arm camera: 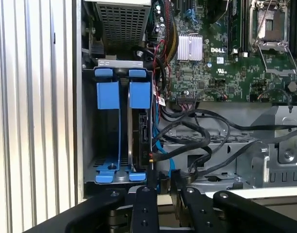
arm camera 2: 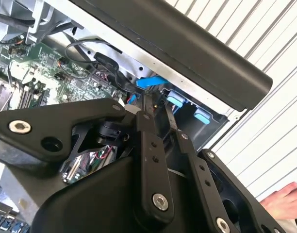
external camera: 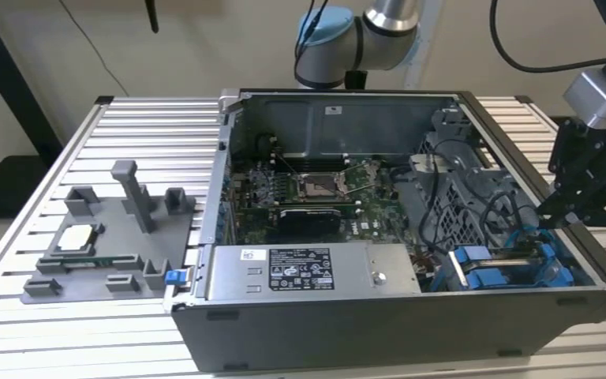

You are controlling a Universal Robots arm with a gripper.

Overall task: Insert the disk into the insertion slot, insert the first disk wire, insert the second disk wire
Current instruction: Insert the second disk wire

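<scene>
On the bench [external camera: 40,332], exterior view's left: grey fixture tray [external camera: 103,230] with a processor chip and small parts, well apart from the work.
Centre of the bench: open computer case [external camera: 387,332], lying on its side with the panel off.
Case, near wall: power supply [external camera: 303,270], boxed in grey metal, with a label on top.
Case, middle: motherboard [external camera: 314,189], socket bare, beside the drive corner.
Case, exterior view's right corner: insertion slot [arm camera: 108,95], grey bay with blue fittings and two compartments side by side.
Disk [arm camera: 139,136]: standing on edge in the compartment nearer the motherboard, its blue carrier tab level with the neighbouring fitting. It looks fully home.
Wires: black cables [arm camera: 202,133] loop just beside the disk, and a thin blue wire [arm camera: 160,145] runs along its exposed edge.
Claw [arm camera: 163,177]: hangs over the case's right rim, right at the disk's wired edge. It is parted; whether it has hold of anything, I cannot tell.
Step in hand (judged): a disk wire, the disk itself being seated.
Handling note: keep the plug square to the disk's edge, press straight along the port, avoid snagging the black loops, and allow no sideways pull on the blue wire.
Beyond the case: a person's hand [arm camera 2: 284,200] over the bench slats.
</scene>
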